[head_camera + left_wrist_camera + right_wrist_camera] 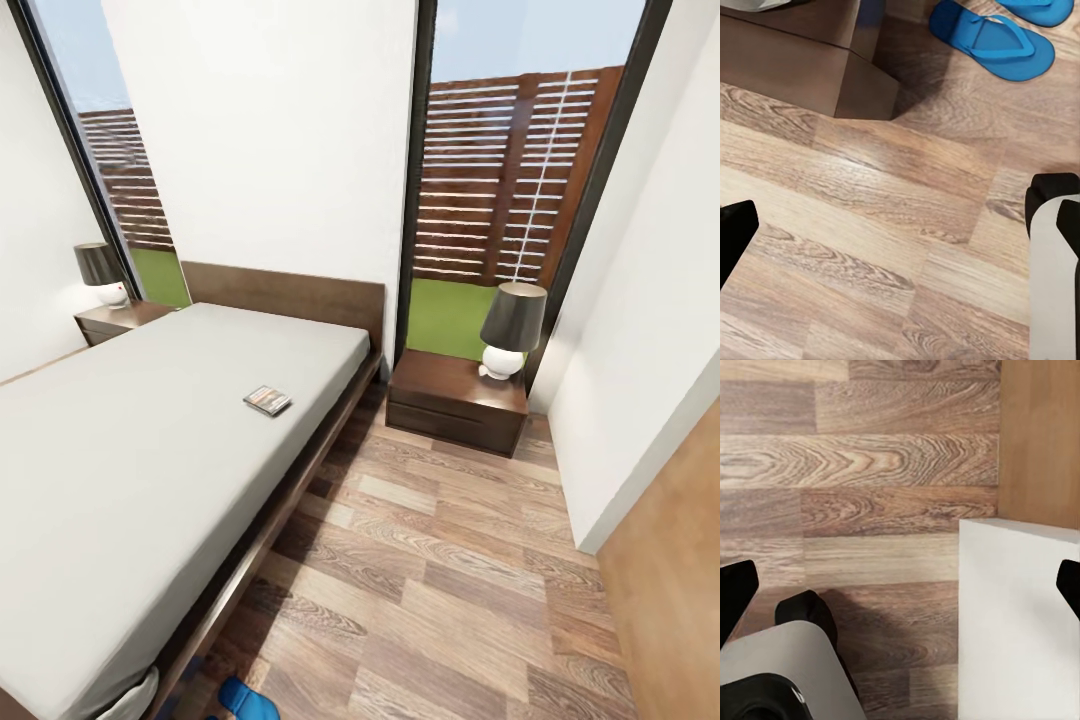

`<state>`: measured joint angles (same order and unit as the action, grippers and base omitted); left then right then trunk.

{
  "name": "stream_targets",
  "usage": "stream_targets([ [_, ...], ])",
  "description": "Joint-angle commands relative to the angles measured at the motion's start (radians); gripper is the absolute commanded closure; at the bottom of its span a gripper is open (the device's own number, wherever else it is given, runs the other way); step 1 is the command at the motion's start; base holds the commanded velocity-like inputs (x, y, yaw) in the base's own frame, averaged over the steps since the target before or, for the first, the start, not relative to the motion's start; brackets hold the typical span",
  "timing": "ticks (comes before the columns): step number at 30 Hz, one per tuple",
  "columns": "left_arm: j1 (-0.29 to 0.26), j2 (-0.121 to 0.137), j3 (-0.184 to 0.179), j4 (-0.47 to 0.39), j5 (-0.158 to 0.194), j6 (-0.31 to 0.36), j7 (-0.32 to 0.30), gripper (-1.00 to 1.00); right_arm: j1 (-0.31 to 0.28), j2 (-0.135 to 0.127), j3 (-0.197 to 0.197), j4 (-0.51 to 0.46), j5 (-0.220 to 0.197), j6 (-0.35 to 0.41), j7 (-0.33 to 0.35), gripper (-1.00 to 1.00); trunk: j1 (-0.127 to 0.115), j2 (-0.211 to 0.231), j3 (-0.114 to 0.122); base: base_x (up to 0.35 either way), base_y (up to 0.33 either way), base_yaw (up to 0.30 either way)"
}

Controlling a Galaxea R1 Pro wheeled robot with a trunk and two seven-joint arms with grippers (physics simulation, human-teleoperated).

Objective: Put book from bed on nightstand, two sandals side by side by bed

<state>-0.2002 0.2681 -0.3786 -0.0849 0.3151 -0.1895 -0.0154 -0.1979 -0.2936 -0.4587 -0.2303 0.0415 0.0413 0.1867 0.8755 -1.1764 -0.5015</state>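
The book (267,400), small and dark, lies flat on the pale-grey mattress of the bed (150,450), near its right edge. A nightstand (455,400) stands to the right of the headboard, and a second nightstand (115,318) is at the far left. A blue sandal (245,700) shows on the floor by the bed's near corner. In the left wrist view two sandals (994,37) (1039,9) lie side by side on the planks beside the bed frame's corner (810,67). My left gripper (900,225) hangs open over bare floor, well short of them. My right gripper (900,589) is open over floor too.
Each nightstand carries a lamp (512,330) (100,272) with a dark shade. A wood-plank floor strip (440,560) runs between the bed and the white wall (640,380). A tan panel (670,580) stands at the right. Parts of my base (787,660) (1054,277) sit close by.
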Motion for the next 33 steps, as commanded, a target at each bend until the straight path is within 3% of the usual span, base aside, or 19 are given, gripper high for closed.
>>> stream_targets([
  [1,-0.001,0.000,-0.009,0.001,0.010,-0.003,-0.001,-1.00,-0.012,0.000,-0.004,-0.003,0.005,0.021,0.006,-1.00,0.000,-0.001,-0.001,0.000,0.000,0.000],
  [5,-0.001,0.000,-0.010,0.001,0.010,-0.003,-0.001,-1.00,-0.045,0.002,0.025,-0.005,0.006,0.060,0.008,-1.00,0.000,-0.001,-0.001,0.000,0.000,0.000],
  [8,-0.001,0.000,-0.011,0.001,0.010,-0.002,0.000,-1.00,-0.072,0.016,0.080,-0.006,0.006,0.089,0.010,-1.00,0.000,-0.001,-0.001,0.000,0.000,0.000],
  [9,-0.001,0.000,-0.011,0.001,0.010,-0.002,0.000,-1.00,-0.072,0.016,0.080,-0.006,0.006,0.089,0.010,-1.00,0.000,-0.001,-0.001,0.000,0.000,0.000],
  [13,-0.001,-0.005,-0.019,0.001,0.009,-0.002,0.000,-1.00,-0.090,0.052,0.166,-0.007,0.006,0.104,0.014,-1.00,0.000,-0.001,-0.001,0.000,0.000,0.000],
  [14,-0.001,-0.005,-0.019,0.001,0.009,-0.002,0.000,-1.00,-0.090,0.052,0.166,-0.007,0.006,0.104,0.014,-1.00,0.000,-0.001,-0.001,0.000,0.000,0.000],
  [18,-0.001,-0.011,-0.038,0.001,0.009,-0.002,0.000,-1.00,-0.098,0.072,0.240,-0.008,0.005,0.104,0.046,-1.00,0.000,-0.001,-0.001,0.000,0.000,0.000],
  [23,-0.001,-0.016,-0.054,0.001,0.009,-0.002,0.000,-1.00,-0.101,0.078,0.270,-0.008,0.002,0.103,0.104,-1.00,0.000,-0.001,-0.001,0.000,0.000,0.000],
  [33,-0.001,-0.022,-0.068,0.001,0.009,-0.002,0.000,-1.00,-0.102,0.079,0.287,-0.008,-0.001,0.099,0.188,-1.00,0.000,-0.001,-0.001,0.000,0.000,-0.047],
])
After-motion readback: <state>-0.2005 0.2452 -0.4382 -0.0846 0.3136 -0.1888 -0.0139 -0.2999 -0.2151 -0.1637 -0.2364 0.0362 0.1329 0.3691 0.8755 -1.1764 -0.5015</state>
